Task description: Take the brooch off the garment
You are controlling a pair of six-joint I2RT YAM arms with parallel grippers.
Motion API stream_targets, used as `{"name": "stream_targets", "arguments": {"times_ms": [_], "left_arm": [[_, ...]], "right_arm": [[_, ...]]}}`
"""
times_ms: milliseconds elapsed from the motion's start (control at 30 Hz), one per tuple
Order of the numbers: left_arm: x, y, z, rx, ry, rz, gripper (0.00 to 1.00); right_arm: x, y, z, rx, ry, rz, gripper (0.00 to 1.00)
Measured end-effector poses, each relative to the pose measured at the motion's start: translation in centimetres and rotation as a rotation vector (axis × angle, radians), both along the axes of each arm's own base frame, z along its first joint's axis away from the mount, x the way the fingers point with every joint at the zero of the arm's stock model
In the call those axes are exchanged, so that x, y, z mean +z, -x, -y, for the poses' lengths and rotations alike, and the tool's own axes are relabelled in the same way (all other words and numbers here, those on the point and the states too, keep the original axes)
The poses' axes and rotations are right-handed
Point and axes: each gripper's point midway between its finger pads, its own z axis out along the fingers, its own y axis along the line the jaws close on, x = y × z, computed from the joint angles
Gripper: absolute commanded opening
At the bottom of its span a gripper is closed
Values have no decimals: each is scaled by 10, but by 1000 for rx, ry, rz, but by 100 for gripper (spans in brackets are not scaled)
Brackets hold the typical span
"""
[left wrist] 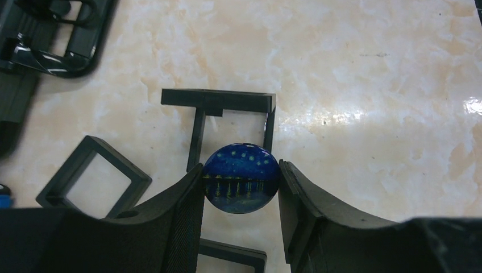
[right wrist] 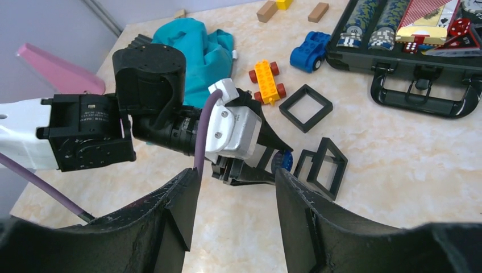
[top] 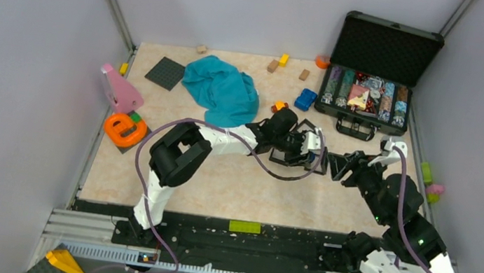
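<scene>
One brooch [left wrist: 241, 178], a round blue disc painted with a starry night scene, is pinched edge to edge between the two fingers of the left gripper [left wrist: 240, 170], just above the marbled table [left wrist: 369, 85]. The single teal garment [top: 220, 91] lies crumpled well apart from it, at ten o'clock from that gripper in the top view. The right gripper [right wrist: 234, 179] sits at three o'clock from the left one, its two fingers spread wide with nothing between them.

There are at least three black square frames. A lone frame [left wrist: 122, 162] lies at nine o'clock of the brooch in the left wrist view, and an open frame [left wrist: 219, 100] with two joined halves lies beneath it.

There are two toy cars, a blue toy car [top: 305, 100] at twelve o'clock from the left gripper and a yellow toy car [right wrist: 267, 79] with red wheels. One open case [top: 386, 51] stands at two o'clock. Three tan wooden blocks [top: 272, 65] lie along the far edge.
</scene>
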Motion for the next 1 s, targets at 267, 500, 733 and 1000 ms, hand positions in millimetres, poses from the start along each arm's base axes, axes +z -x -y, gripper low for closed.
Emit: {"name": "stream_targets", "arguments": {"times_ms": [267, 500, 733, 1000], "left_arm": [[-17, -5, -1, 4, -50, -53, 43], [-24, -12, 9, 11, -83, -104, 44], [-28, -11, 13, 11, -107, -161, 45], [-22, -8, 26, -9, -82, -199, 46]], "right_arm": [[3, 2, 3, -3, 0, 15, 53], [4, 4, 5, -5, -4, 22, 53], [5, 5, 9, -19, -4, 26, 52], [4, 5, 11, -30, -3, 27, 52]]}}
